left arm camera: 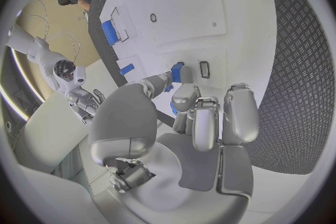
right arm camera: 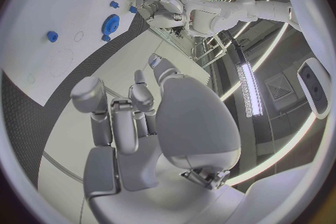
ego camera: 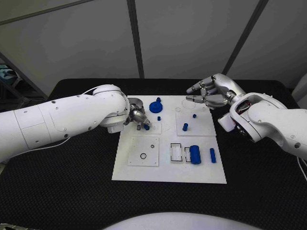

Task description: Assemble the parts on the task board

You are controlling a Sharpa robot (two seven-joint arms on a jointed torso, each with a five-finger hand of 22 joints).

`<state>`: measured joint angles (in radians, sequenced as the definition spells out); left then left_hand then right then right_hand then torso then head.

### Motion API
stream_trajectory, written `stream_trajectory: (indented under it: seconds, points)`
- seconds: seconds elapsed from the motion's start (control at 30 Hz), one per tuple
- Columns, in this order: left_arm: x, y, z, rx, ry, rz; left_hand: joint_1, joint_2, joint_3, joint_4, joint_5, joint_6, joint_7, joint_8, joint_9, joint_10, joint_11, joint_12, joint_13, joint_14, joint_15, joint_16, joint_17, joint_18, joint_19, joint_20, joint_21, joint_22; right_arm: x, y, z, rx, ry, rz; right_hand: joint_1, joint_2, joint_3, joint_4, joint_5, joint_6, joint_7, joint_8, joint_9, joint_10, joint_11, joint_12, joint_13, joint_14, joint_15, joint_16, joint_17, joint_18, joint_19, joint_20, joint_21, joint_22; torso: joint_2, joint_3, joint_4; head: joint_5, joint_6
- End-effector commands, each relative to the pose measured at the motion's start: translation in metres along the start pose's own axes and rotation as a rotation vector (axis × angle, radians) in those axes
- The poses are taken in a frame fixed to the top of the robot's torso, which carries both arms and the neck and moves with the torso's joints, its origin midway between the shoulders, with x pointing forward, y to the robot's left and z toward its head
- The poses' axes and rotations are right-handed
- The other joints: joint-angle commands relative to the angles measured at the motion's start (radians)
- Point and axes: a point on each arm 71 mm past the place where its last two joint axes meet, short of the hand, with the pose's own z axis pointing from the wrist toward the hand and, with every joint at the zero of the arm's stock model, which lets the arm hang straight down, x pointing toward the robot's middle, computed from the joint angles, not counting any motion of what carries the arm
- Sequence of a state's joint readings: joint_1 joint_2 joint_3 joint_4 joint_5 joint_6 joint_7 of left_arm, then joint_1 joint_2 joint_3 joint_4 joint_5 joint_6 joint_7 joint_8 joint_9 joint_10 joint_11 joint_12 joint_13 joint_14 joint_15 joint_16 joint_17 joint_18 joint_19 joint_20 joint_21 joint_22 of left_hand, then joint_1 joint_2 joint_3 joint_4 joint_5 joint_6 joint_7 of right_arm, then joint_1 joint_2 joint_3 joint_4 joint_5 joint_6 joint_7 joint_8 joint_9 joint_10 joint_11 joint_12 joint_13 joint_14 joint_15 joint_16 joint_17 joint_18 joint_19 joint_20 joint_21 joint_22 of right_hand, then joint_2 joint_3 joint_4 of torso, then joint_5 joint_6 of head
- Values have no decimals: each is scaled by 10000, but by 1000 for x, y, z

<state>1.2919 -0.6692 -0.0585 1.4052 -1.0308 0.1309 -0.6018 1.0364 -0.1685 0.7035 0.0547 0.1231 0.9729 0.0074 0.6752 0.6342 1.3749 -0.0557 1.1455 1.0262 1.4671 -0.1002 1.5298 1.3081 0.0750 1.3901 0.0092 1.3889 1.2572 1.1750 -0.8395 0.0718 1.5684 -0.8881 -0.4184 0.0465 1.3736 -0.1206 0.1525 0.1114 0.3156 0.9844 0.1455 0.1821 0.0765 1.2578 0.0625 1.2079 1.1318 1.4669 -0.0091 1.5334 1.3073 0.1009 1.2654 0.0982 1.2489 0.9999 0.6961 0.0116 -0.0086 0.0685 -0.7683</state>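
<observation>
The left hand (left arm camera: 189, 123) pinches a small blue part (left arm camera: 176, 73) between thumb and a fingertip, just above the white task board (left arm camera: 231, 17). A blue cylinder (left arm camera: 109, 32) lies on the board.

No readable text, label, brand, number or sign anywhere. Only plain outlines of recesses on the white task board (ego camera: 169, 165), without lettering. Nothing legible on the arms, the hands or the black table (ego camera: 70, 191).
</observation>
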Motion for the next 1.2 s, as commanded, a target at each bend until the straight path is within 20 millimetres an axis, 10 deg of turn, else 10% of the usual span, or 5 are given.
stream_trajectory:
  seconds: [0.03, 1.2]
  points:
    - [4, -1, 1, -39, 273, 149, -162, 9, 484, -547, 60, 127, -7, -55, -26, 97, -30, 58, 57, 895, -61, 57, 2122, -66, 87, 0, 67, 57, 0, 2, 0, -72, 37, 25, -29, 65, -17, 62, -5, -52, -2, 57, -17, -43, -29, -59, -19, 857, -40, -35, 1944, 127, -22, -35, -74, -20, 3, -4, 8, -8, -13]
    - [1, 2, 6, -341, 261, 125, -1273, 178, -1068, 220, 25, 581, -90, -107, -168, 303, -94, 317, 380, 900, -115, 65, 2133, -141, 296, -66, 246, 434, -1, 2, -1, -80, -20, 24, -45, 70, -20, 77, -9, -56, -1, 61, -20, -41, -28, -58, -17, 857, -39, -37, 1943, 129, -25, -35, -84, -32, 4, -3, 5, -66, -68]
